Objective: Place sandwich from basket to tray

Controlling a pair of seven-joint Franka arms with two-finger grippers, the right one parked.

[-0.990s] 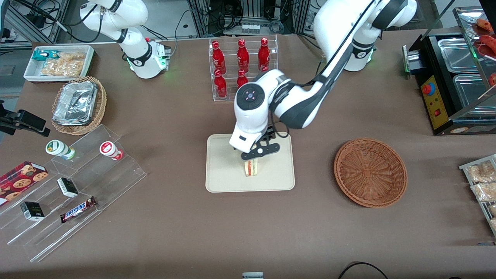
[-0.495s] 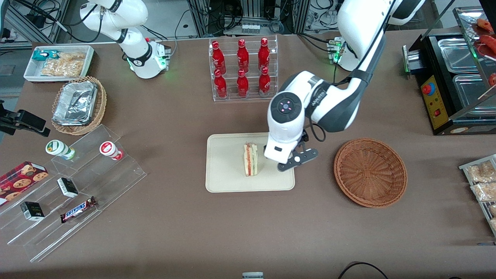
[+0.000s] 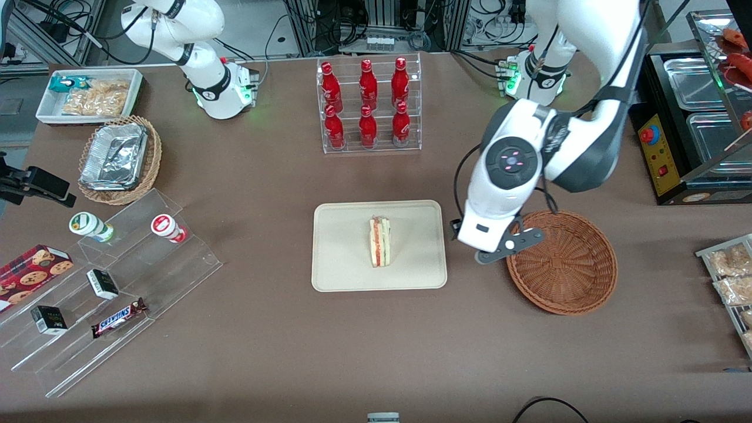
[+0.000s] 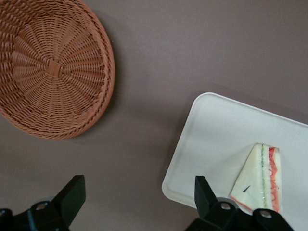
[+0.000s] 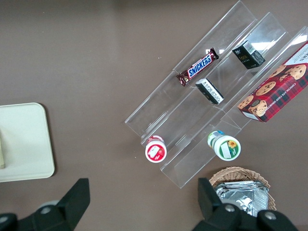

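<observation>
The sandwich [image 3: 380, 241] [image 4: 260, 175] stands on its edge in the middle of the cream tray [image 3: 341, 252] [image 4: 211, 139], with its red and green filling showing. Nothing lies in the reddish-brown woven basket [image 3: 567, 267] [image 4: 48, 67], which sits toward the working arm's end of the table. My gripper [image 3: 496, 251] [image 4: 137, 192] hangs above the bare table between the tray and the basket, by the basket's rim. It is open and holds nothing.
A clear rack of red bottles [image 3: 369, 106] stands farther from the front camera than the tray. A stepped acrylic shelf with snacks [image 3: 111, 282], a tan basket of foil containers [image 3: 117, 158] and a white snack bin [image 3: 88, 97] lie toward the parked arm's end. A food warmer [image 3: 687, 117] stands at the working arm's end.
My gripper rose and moved from above the tray toward the basket. The sandwich stays standing on the tray.
</observation>
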